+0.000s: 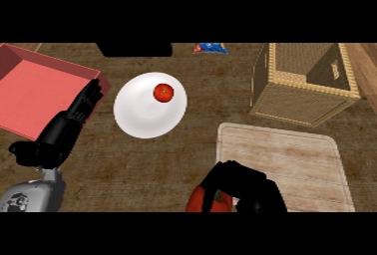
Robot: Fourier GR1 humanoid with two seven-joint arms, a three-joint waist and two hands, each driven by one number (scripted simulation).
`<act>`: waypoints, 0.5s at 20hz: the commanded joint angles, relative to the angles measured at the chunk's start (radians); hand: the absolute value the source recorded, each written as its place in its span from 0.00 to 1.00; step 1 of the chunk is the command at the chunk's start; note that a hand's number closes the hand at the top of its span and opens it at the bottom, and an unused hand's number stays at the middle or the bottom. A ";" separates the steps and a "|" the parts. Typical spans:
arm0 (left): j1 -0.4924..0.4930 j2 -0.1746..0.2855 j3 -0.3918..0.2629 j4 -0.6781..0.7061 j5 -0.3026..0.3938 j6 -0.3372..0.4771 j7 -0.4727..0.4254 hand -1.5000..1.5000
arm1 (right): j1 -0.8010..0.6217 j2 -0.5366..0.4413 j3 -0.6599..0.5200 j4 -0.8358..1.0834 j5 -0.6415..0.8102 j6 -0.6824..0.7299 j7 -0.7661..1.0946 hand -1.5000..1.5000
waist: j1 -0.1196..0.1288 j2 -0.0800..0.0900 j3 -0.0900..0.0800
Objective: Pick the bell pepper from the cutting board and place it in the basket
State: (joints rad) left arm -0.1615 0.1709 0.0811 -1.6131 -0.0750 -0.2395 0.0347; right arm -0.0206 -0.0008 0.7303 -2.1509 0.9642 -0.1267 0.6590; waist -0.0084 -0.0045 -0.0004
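Note:
A red bell pepper (202,199) shows at the lower edge, just left of the pale wooden cutting board (294,154). My right hand (247,187) is curled round the pepper and hides most of it. The woven basket (302,99) stands at the upper right, beyond the board, with its opening facing up. My left hand (70,124) rests open at the left, fingers pointing up, beside the red box.
A white plate (143,119) with a small tomato (163,92) lies in the middle. A red open box (37,94) sits at the left. A dark object (134,49) and a blue-and-red packet (210,48) lie at the far edge.

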 commanded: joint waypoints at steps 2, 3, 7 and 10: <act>0.038 -0.010 -0.007 -0.063 0.016 -0.010 0.022 0.50 | -0.058 0.001 0.054 -0.168 0.086 0.052 0.235 1.00 | 0.008 0.001 0.000; 0.054 -0.022 -0.031 -0.015 -0.027 0.002 -0.034 0.50 | -0.108 0.001 -0.048 -0.187 0.039 0.131 0.250 1.00 | 0.008 0.003 0.000; -0.005 -0.026 -0.029 0.007 -0.031 0.013 -0.002 0.50 | -0.238 0.001 -0.128 -0.149 0.097 0.206 0.313 1.00 | 0.007 0.004 0.000; -0.037 -0.022 -0.018 0.046 -0.027 0.010 -0.022 0.50 | -0.394 0.001 -0.311 -0.039 -0.016 0.217 0.298 1.00 | 0.011 0.007 0.000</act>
State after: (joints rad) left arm -0.1634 0.1667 0.0789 -1.6047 -0.0817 -0.2444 0.0246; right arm -0.2929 -0.0007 0.5820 -2.2488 1.0110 0.0310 0.9486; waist 0.0016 -0.0005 -0.0008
